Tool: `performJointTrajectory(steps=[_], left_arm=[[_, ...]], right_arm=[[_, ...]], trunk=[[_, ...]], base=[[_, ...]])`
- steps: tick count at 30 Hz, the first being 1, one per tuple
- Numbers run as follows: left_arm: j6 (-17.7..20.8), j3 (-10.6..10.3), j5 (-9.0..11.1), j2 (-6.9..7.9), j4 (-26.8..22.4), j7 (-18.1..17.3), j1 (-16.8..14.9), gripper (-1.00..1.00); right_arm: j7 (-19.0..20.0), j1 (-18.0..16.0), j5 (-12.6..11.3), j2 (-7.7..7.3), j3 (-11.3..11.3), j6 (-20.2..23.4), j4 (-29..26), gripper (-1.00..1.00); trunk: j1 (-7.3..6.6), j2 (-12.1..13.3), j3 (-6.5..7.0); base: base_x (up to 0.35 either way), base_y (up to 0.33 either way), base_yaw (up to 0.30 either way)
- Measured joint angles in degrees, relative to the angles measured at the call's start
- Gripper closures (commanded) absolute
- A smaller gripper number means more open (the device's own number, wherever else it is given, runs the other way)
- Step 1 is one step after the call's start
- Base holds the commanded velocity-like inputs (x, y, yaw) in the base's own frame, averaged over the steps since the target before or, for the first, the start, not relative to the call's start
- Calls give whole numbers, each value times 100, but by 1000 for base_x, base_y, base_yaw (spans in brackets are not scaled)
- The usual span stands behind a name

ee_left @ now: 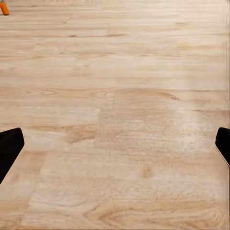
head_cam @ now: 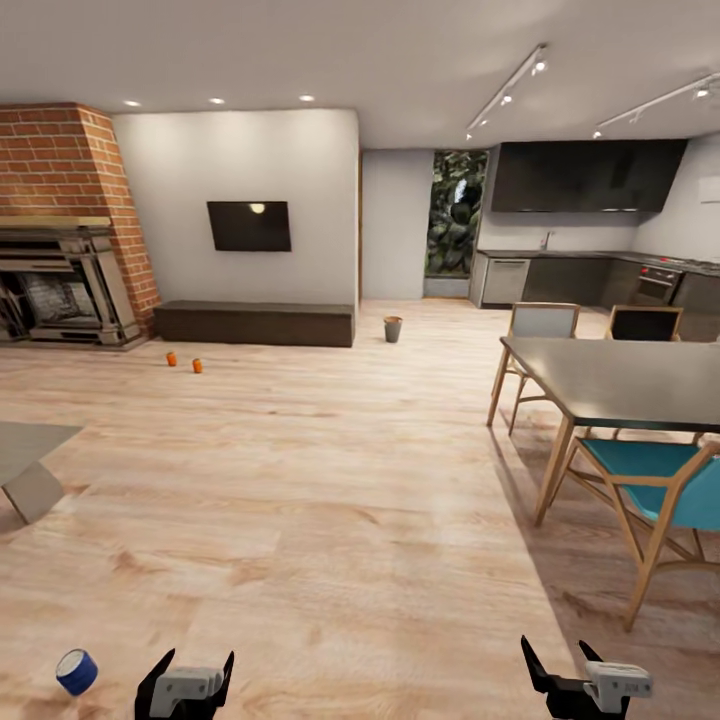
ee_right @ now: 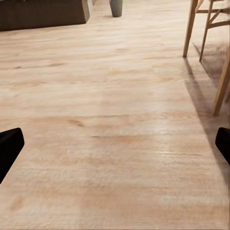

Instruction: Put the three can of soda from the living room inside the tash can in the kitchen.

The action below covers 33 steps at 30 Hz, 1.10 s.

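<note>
Brick frames the fireplace (head_cam: pixel 62 250) at the far left of the head view, and the low grey table's corner (head_cam: pixel 30 455) is seen below it. Near the robot's left side, a dark blue soda can (head_cam: pixel 76 671) stands upright on the wood floor (head_cam: pixel 330 500), just beside the left hand (head_cam: pixel 186 685), whose fingers are spread apart and hold nothing. Two orange soda cans (head_cam: pixel 171 358) stand on the floor well ahead, in front of the dark bench (head_cam: pixel 255 323) under the wall TV (head_cam: pixel 249 226); one of them is glimpsed at the edge of the left wrist view (ee_left: pixel 4 8). Further right, the trash can (head_cam: pixel 393 329) stands on the floor where the kitchen begins, well apart from every can. The right hand (head_cam: pixel 585 680) is likewise held apart and empty, beside the dining counter (head_cam: pixel 620 380) and its chairs. No can appears to have been collected yet, so the gathering step is judged to be in hand. The blue can would be taken first: the left hand must be lowered over it and closed.
</note>
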Motion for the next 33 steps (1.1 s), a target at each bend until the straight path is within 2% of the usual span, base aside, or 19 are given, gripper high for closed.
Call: performJointTrajectory(steps=[16, 33], left_arm=[[0, 0, -4, 0, 0, 0, 1, -100], [0, 0, -4, 0, 0, -5, 1, -100]], right_arm=[[3, 2, 15, 0, 0, 0, 0, -100], [4, -1, 43, 5, 7, -2, 7, -100]], trunk=[[0, 0, 0], [0, 0, 0]], base=[[323, 0, -235], [324, 0, -29]])
